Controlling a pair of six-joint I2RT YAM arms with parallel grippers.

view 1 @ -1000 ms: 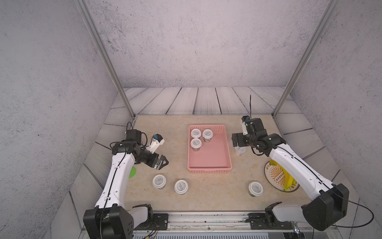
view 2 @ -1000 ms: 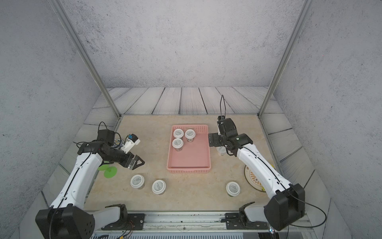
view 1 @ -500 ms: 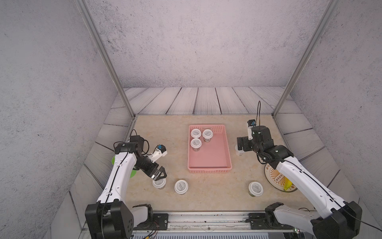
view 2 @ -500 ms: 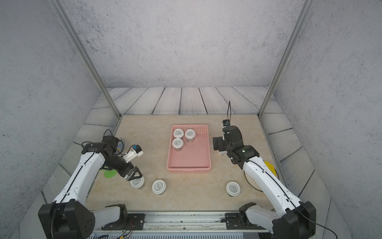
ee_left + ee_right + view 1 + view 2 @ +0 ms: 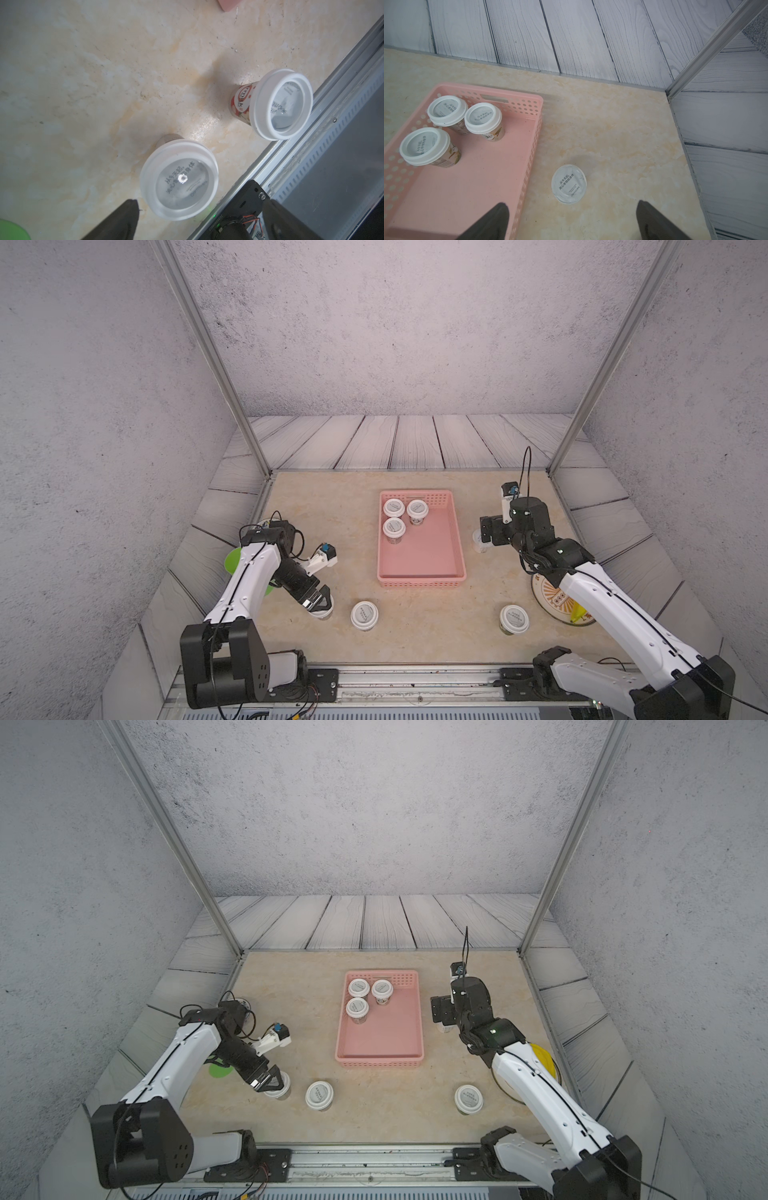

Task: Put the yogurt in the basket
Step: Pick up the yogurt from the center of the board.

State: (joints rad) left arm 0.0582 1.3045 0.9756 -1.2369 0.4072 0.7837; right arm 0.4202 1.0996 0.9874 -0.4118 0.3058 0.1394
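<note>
The pink basket [image 5: 422, 581] [image 5: 380, 1063] stands mid-table with three yogurt cups [image 5: 394, 526] [image 5: 424, 145] in its far left corner. My left gripper [image 5: 320, 600] [image 5: 199, 201] is open, low over a yogurt cup [image 5: 179, 179] [image 5: 279, 1088] near the front edge; its lid sits just ahead of the fingertips. A second cup [image 5: 364, 615] [image 5: 281, 104] stands right of it. My right gripper [image 5: 484, 531] [image 5: 571, 203] is open above a cup [image 5: 569, 184] just right of the basket, which is mostly hidden in both top views. Another cup [image 5: 514, 619] stands at the front right.
A bright green cup [image 5: 232, 564] [image 5: 12, 230] sits behind my left arm. A round printed plate [image 5: 552, 605] with something yellow lies under my right arm. The metal rail [image 5: 415, 680] runs along the front edge, close to the left gripper.
My left gripper has dropped and moved toward the front edge onto the nearest cup. My right gripper has moved a little right and toward the front, still well above the cup beside the basket. Both stayed open.
</note>
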